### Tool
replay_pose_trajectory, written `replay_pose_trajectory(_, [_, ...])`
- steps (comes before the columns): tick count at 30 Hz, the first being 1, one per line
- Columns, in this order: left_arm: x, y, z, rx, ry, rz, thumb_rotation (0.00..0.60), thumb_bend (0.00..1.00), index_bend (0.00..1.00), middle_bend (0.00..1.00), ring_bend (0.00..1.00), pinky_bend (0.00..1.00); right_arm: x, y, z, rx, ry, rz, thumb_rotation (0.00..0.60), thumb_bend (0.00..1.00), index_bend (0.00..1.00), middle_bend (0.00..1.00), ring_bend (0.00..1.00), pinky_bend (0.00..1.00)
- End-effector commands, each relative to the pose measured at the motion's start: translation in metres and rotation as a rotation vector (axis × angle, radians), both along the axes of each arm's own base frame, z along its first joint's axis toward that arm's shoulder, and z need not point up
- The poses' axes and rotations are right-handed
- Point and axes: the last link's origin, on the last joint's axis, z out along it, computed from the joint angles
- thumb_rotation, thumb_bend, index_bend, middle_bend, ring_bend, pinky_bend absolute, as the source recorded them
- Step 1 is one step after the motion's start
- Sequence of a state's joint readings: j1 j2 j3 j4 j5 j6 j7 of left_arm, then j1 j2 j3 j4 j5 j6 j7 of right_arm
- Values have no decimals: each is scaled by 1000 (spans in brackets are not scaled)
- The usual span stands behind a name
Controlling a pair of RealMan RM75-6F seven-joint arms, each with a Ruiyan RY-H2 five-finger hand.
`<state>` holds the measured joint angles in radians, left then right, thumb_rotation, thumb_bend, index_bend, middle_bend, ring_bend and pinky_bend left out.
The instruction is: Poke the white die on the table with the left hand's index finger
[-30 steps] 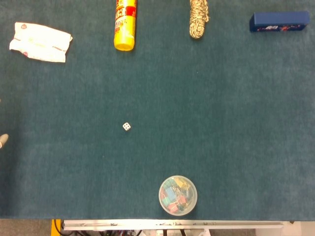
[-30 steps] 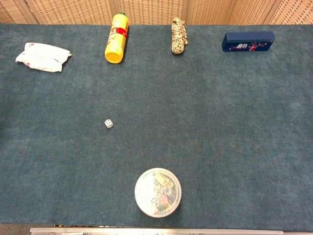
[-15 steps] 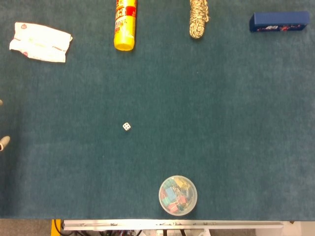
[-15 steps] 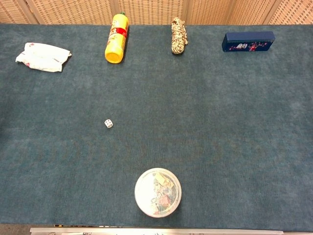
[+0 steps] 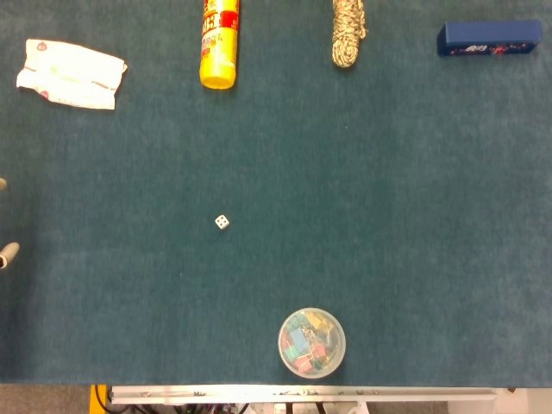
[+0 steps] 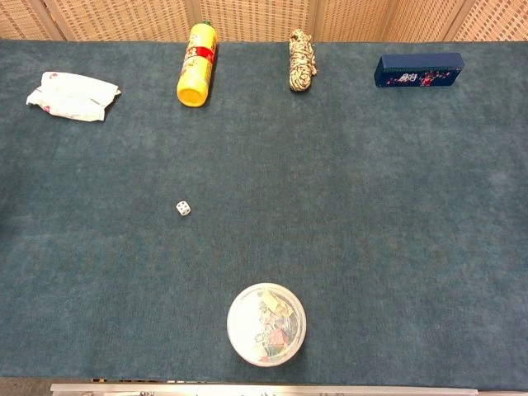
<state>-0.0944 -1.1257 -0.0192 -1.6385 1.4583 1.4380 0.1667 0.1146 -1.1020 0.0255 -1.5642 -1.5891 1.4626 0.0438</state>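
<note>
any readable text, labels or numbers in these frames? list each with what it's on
None can be quoted.
yellow bottle: red label with print, too blurred to read.
blue box: small coloured print on its side, illegible.
white packet: faint markings, illegible.
white die: dark pips show, but too small to count.

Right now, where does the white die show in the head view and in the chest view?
Head view: white die left of centre, alone on the cloth.
Chest view: white die left of centre, alone on the cloth.
Shared landmark: the yellow bottle lying at the far edge, almost straight beyond the die.
</note>
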Motion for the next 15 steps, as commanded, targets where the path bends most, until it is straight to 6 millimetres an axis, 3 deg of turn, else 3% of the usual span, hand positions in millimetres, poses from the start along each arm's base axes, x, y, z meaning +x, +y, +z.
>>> replay_pose_trajectory(1, [1, 0, -1, -14, -9, -7, 600, 166, 287, 189, 153, 382, 0, 0, 1, -3, -4, -1, 600, 54, 410, 413, 377, 559])
replay_pose_trajectory(6, [8, -1, -6, -67, -48, -39, 600, 386, 290, 189, 153, 382, 0, 0, 4, -15, -17, -3, 600, 54, 410, 413, 376, 553])
replay_pose_trajectory(10, [17, -2, -10, -126, -38, -74, 600, 473, 289, 198, 163, 424, -1, 0, 6, -22, -24, -6, 600, 55, 410, 413, 376, 553])
replay_pose_trajectory(15, [37, 1, -14, -216, -16, -123, 600, 529, 288, 366, 322, 593, -1, -1, 7, -27, -30, -9, 600, 55, 410, 413, 376, 553])
